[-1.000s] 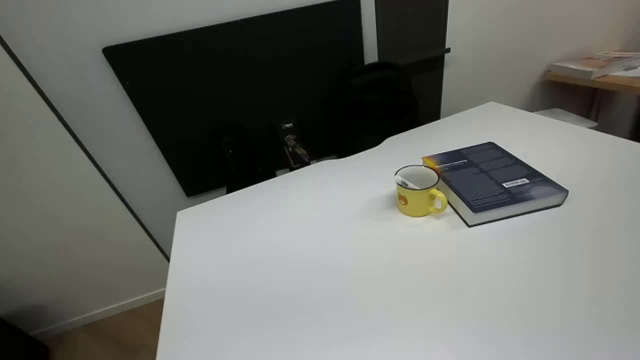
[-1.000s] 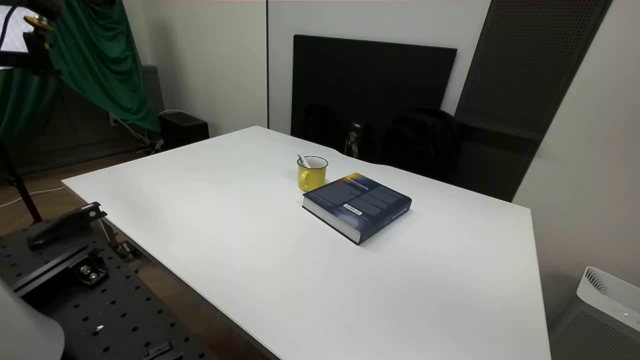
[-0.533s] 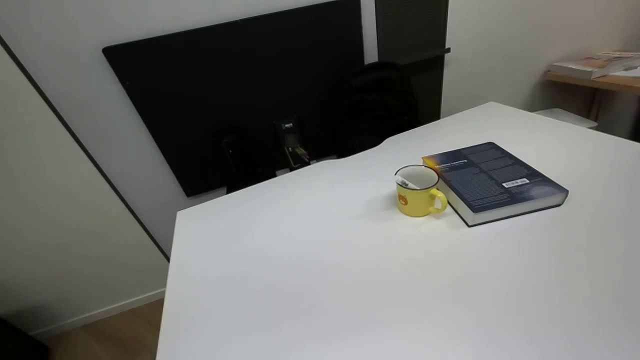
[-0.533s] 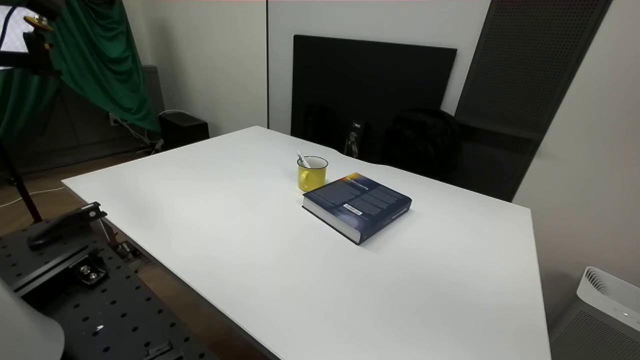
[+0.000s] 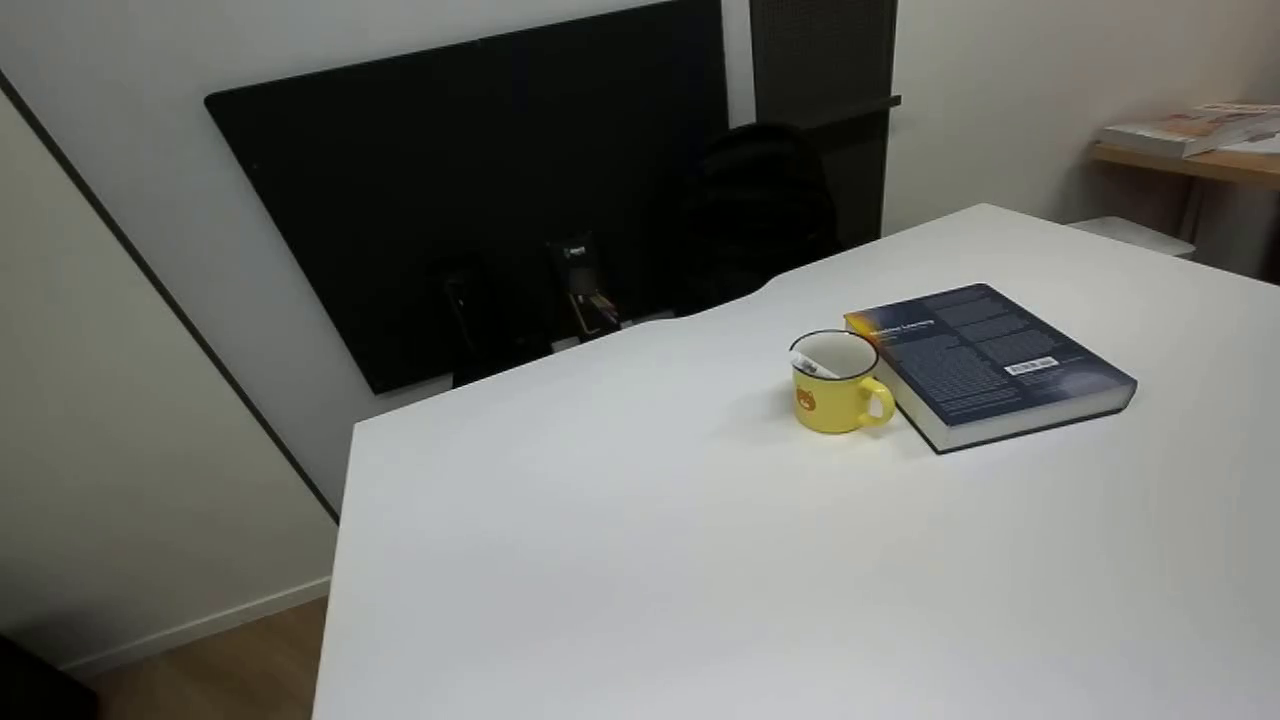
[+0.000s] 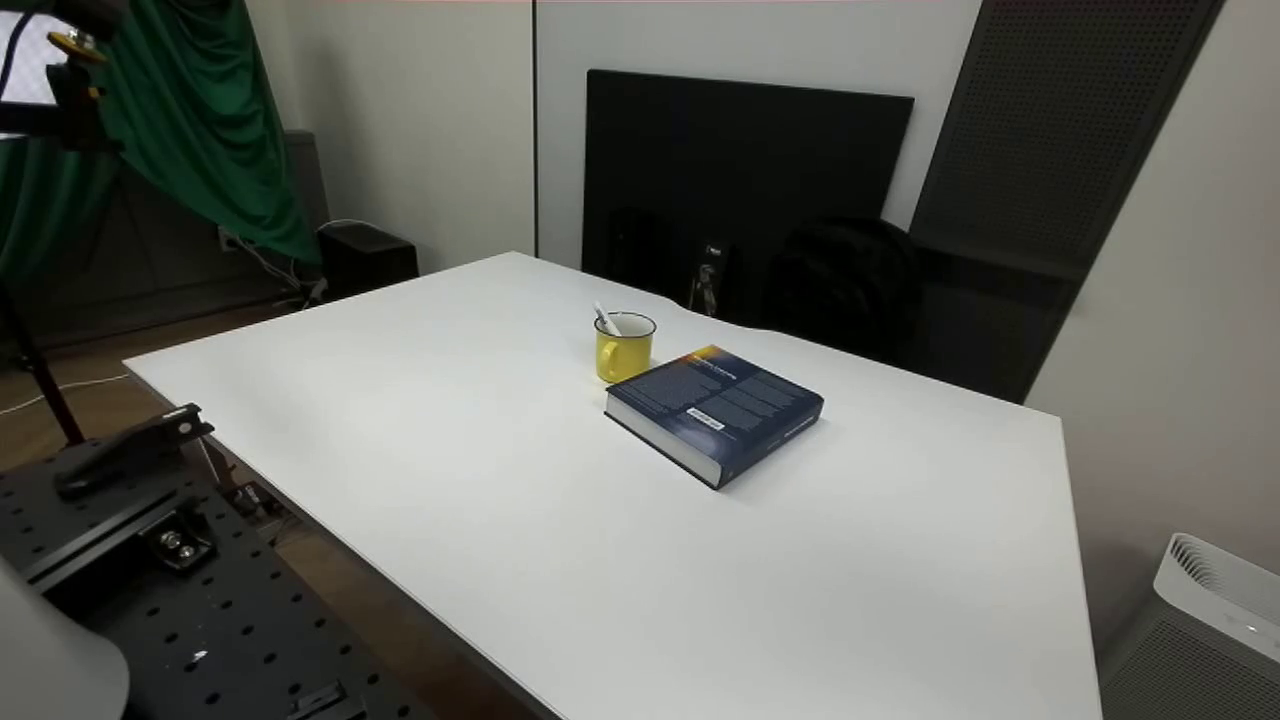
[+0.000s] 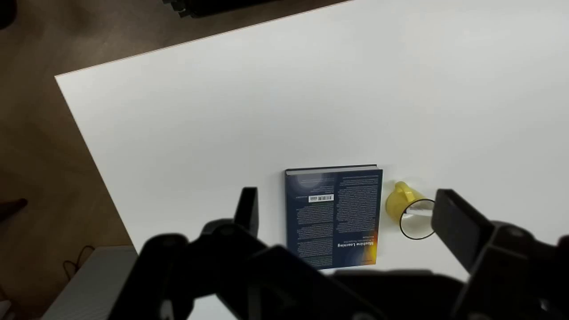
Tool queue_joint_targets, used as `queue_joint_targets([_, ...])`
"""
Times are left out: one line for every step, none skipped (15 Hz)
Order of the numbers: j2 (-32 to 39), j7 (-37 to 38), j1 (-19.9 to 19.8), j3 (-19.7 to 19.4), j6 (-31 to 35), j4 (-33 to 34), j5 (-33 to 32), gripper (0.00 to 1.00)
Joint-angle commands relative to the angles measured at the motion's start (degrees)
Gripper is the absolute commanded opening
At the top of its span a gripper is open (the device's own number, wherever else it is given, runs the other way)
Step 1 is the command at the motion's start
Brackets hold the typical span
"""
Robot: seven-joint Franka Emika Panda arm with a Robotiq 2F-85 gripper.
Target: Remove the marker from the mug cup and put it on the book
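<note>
A yellow mug with a dark rim stands upright on the white table in both exterior views [image 5: 828, 408] [image 6: 622, 358]. A white marker leans inside the mug, its end at the rim [image 5: 812, 366] [image 6: 606, 318]. A thick dark blue book lies flat beside the mug [image 5: 985, 350] [image 6: 715, 410]. My gripper [image 7: 346, 193] shows only in the wrist view, open and empty, high above the table. Between its fingers show the book [image 7: 333, 222] and the mug [image 7: 395, 206]. The right finger hides part of the mug and of the marker [image 7: 418, 212].
The white table [image 6: 400, 430] has its edge and corner in the wrist view [image 7: 133, 133]. A dark perforated mounting plate [image 6: 230, 610] adjoins the table's near side. A black panel [image 5: 480, 180] and a black backpack [image 5: 765, 200] stand behind the table. A white appliance [image 6: 1220, 620] stands beside it.
</note>
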Motion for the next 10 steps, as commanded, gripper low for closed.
queue_joint_targets([0.2,-0.4,-1.0,0.8,-0.1,0.1,0.4,1.00])
queue_joint_targets([0.2,-0.4,-1.0,0.8,-0.1,0.1,0.4,1.00])
queue_joint_targets([1.1,0.2,-1.0,1.2,1.0,-0.3,-0.2,1.00])
queue_joint_targets([2.7,0.6,-0.9,1.8,2.1,-0.8,-1.0,1.00])
queue_joint_targets([3.8,1.4,-0.9,2.6,3.9,-1.6,-2.0,1.00])
queue_joint_targets([5.3,2.4,-0.9,4.0,6.6,-2.8,-4.1,1.00])
queue_joint_targets([6.8,3.0,-0.7,5.0,8.6,-3.7,-5.9,1.00])
queue_joint_targets([8.4,4.0,-0.5,6.4,11.5,-4.9,-8.4,1.00])
queue_joint_targets([10.1,4.7,-0.2,7.9,13.9,-6.0,-11.0,1.00])
queue_joint_targets([11.6,5.5,0.1,9.2,15.8,-6.7,-13.5,1.00])
